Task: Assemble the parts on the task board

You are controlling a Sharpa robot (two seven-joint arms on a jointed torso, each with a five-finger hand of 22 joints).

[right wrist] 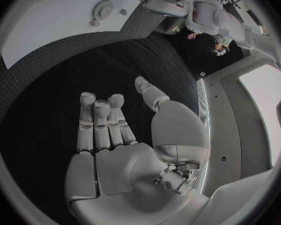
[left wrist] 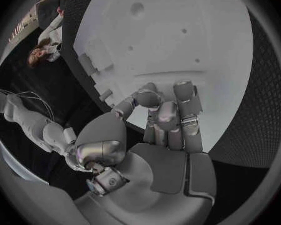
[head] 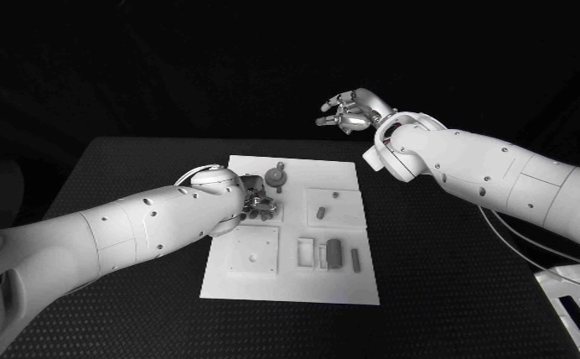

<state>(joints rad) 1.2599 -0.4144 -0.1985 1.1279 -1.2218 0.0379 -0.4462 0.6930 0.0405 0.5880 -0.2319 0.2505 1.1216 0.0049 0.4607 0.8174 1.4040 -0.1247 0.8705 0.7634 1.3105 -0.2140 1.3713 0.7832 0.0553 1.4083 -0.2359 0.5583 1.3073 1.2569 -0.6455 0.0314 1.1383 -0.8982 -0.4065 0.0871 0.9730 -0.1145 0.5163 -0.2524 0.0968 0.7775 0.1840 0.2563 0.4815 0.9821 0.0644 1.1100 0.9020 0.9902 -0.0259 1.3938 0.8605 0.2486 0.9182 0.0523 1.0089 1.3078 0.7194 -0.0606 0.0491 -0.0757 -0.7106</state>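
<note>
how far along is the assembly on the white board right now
Early, by the look of it. On the white task board, a round knobbed grey part stands at the far end, perhaps already seated. The left hand hovers over the board with fingers curled; whether it holds a part cannot be told. The right hand is raised off the board, open. Several small grey parts lie loose, yet to be assembled.
</note>
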